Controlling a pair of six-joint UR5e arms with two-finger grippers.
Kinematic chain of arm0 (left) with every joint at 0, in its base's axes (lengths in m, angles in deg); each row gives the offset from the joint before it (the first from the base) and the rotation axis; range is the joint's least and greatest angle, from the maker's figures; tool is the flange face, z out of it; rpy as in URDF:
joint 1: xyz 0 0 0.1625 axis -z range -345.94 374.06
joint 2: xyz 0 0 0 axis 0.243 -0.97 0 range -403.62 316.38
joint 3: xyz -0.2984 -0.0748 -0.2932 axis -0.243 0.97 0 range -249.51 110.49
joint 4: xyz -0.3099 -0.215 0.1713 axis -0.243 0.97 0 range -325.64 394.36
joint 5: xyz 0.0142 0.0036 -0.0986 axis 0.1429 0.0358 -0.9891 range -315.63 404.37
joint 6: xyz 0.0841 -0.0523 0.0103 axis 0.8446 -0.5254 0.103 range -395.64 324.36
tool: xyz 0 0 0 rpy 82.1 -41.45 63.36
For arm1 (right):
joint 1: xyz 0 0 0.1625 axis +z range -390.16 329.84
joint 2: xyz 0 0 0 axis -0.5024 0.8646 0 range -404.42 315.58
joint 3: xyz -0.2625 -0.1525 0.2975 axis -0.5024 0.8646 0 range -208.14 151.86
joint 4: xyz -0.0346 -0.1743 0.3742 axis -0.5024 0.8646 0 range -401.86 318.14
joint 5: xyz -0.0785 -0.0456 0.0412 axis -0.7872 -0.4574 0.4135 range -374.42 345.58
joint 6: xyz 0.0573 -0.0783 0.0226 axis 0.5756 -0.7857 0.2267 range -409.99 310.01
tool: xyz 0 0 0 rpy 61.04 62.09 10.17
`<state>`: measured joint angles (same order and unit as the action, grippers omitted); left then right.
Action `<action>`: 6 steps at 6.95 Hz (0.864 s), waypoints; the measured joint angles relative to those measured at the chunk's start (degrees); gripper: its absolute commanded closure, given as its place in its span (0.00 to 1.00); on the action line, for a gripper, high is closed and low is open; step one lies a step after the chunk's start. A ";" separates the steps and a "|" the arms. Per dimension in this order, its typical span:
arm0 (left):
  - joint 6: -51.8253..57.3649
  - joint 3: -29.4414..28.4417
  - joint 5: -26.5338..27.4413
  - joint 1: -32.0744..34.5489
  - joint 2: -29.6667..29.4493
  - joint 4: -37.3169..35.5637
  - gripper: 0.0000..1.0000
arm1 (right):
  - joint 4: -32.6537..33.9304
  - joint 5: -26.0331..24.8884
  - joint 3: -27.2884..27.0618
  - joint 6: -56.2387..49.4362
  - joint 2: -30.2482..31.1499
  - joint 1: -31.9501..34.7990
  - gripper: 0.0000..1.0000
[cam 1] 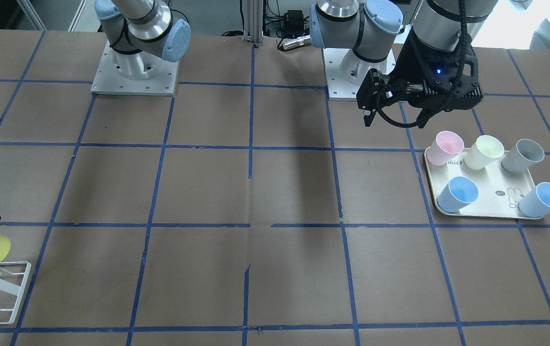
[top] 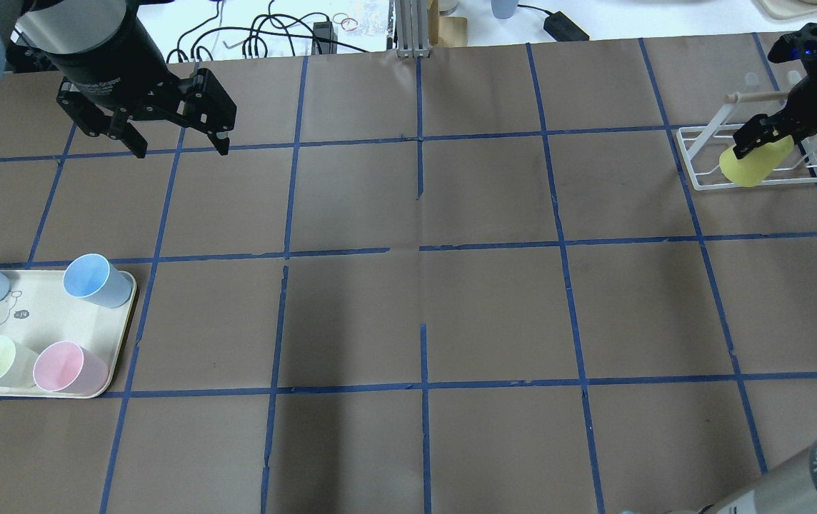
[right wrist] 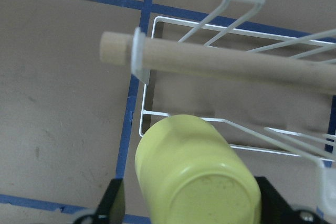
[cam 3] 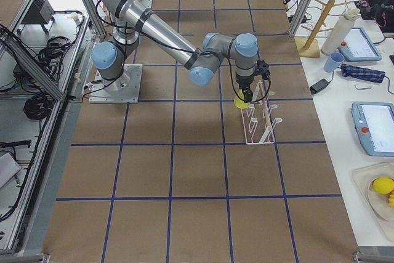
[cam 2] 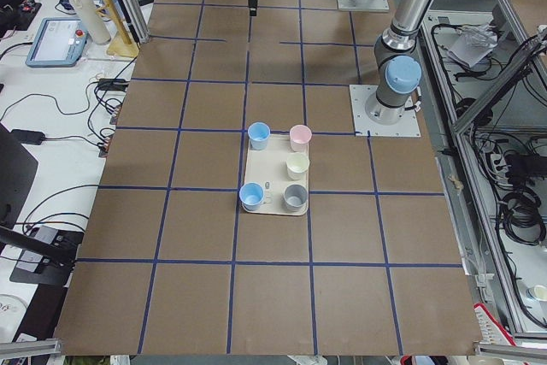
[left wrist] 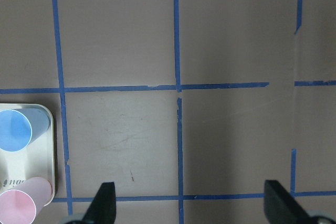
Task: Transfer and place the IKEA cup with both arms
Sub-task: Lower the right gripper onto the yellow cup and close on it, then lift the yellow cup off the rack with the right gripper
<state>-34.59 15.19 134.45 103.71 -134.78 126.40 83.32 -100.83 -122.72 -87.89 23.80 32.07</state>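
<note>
right gripper [top: 755, 143], upper right of the overhead view, jaws closing on the yellow ikea cup [top: 748, 168] at the wire rack [top: 688, 158]. best lift it clear of the wooden bar [right wrist: 236, 64] before swinging centre. left gripper [top: 181, 150], upper left, jaws wide, empty.

Yellow IKEA cup [top: 748, 170], aslant above wire rack [top: 687, 158]
</note>
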 measured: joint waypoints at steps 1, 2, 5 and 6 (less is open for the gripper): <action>0.00 0.01 0.00 0.00 0.00 -0.02 0.00 | -0.11 -0.14 0.03 -0.01 0.12 0.00 0.82; 0.06 0.00 0.00 0.00 0.02 -0.02 0.00 | -0.31 -0.29 0.06 -0.05 0.32 0.00 0.97; 0.25 -0.06 0.00 0.00 0.07 -0.02 0.00 | -1.89 -0.79 1.06 -0.07 1.40 0.02 1.00; 0.26 -0.07 -0.02 0.00 0.08 -0.04 0.00 | -5.09 -0.86 2.66 -0.08 2.38 0.06 1.00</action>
<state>-34.33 15.13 134.43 103.71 -134.70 126.36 78.23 -101.69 -120.06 -87.96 26.18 32.12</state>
